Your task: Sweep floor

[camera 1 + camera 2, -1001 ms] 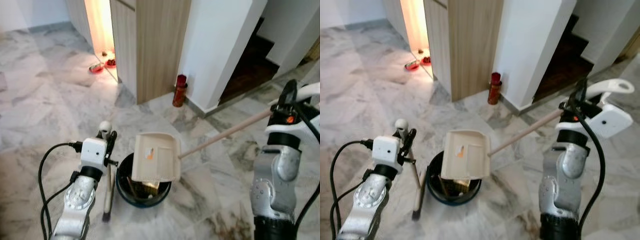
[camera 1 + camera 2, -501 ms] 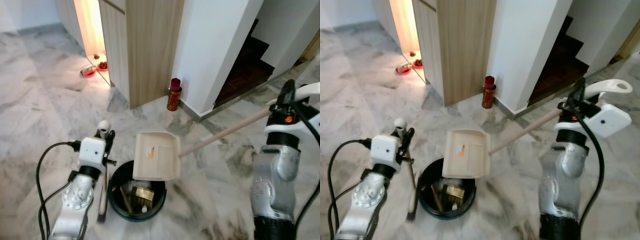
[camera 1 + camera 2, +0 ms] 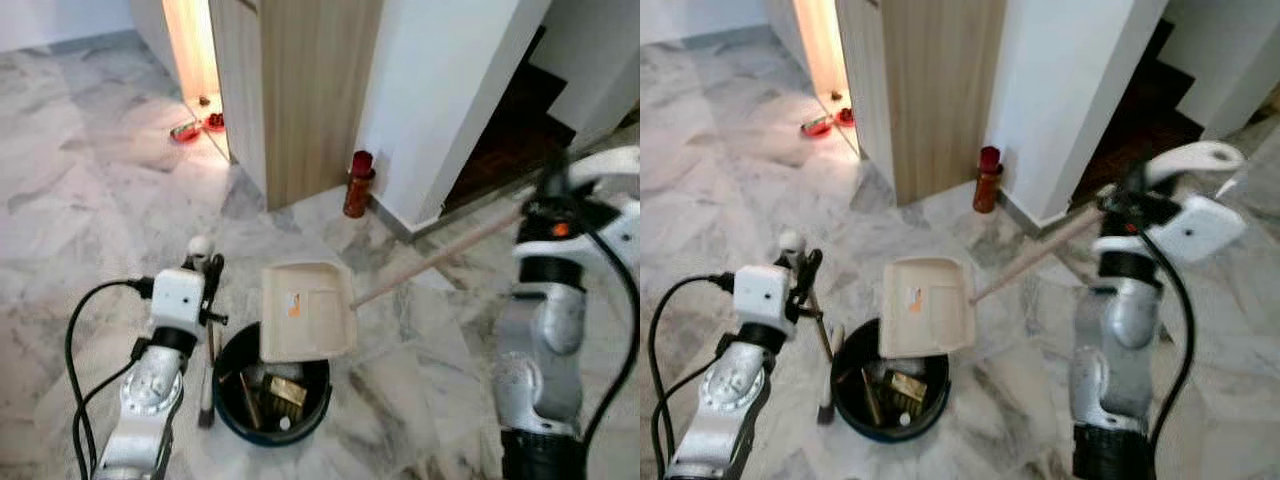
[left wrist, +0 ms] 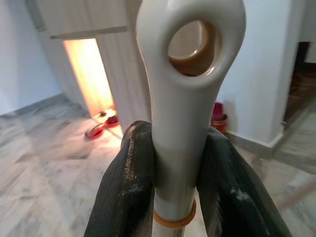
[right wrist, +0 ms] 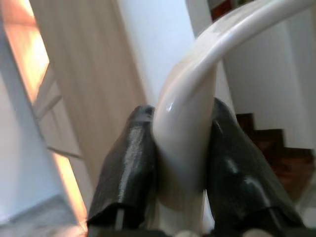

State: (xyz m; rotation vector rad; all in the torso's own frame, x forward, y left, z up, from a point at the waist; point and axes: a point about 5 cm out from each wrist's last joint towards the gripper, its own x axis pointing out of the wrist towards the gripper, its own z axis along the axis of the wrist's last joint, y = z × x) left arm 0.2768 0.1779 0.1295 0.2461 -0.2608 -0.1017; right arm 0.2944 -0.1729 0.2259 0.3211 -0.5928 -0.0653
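A cream dustpan (image 3: 305, 325) hangs tilted over the rim of a black bin (image 3: 232, 378) that holds swept-up scraps. Its long wooden handle (image 3: 440, 258) runs up to the right to a white curved grip (image 5: 197, 74). My right gripper (image 5: 180, 123) is shut on that grip at chest height. My left gripper (image 4: 180, 143) is shut on the white broom handle (image 4: 190, 44), just below its hanging hole. The broom stands upright left of the bin, and its dark brush head (image 3: 205, 410) rests on the marble floor.
A wooden cabinet (image 3: 300, 90) and a white wall corner (image 3: 450, 90) stand ahead. A red bottle (image 3: 358, 183) sits on the floor between them. Red bowls (image 3: 195, 128) lie in the lit gap at the far left. Dark stairs (image 3: 510, 130) lie to the right.
The whole view has shifted with the camera. The dustpan stays tipped over the bin, and more of the bin's inside shows than a second ago. Both grips are unchanged.
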